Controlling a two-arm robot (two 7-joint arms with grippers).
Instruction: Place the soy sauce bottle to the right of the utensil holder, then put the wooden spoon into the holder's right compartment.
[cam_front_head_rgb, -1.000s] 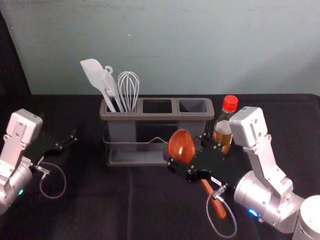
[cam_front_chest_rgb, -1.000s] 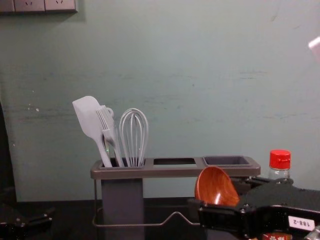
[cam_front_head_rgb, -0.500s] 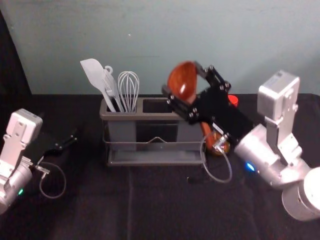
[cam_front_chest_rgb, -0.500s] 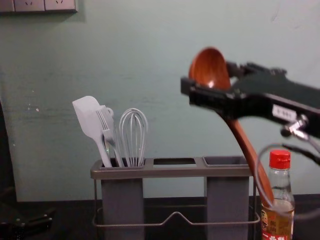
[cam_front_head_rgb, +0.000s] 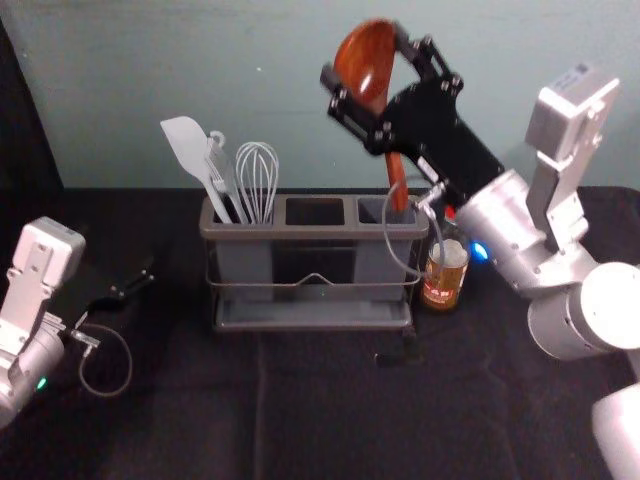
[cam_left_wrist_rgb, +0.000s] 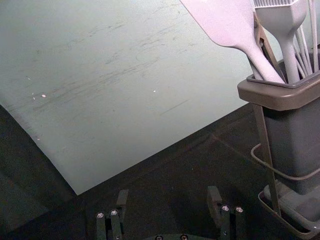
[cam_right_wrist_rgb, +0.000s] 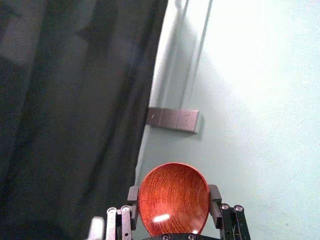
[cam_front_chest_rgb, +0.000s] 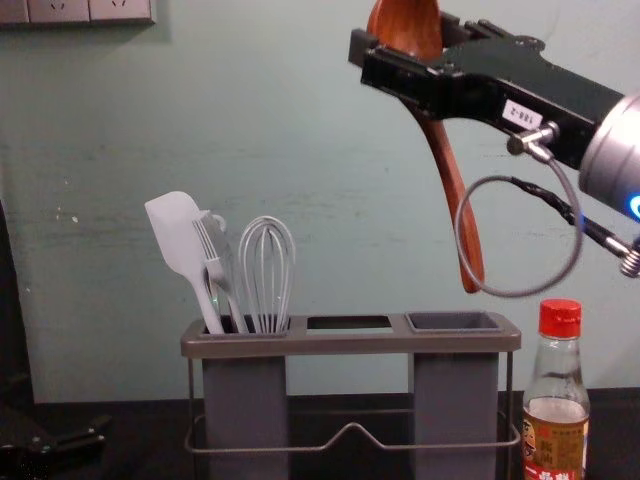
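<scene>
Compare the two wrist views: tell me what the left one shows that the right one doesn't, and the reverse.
Left wrist view: the left gripper, open with nothing between its fingers, and one end of the utensil holder, with the spatula and part of the whisk standing in it.

Right wrist view: the right gripper, its fingers on either side of the wooden spoon's bowl, and a panel on the wall.

Both: pale wall and dark cloth.

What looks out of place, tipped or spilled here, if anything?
Nothing looks tipped or spilled: the soy sauce bottle stands upright and capped beside the holder. One oddity: a small dark shape on the table near the holder; I cannot tell what.
</scene>
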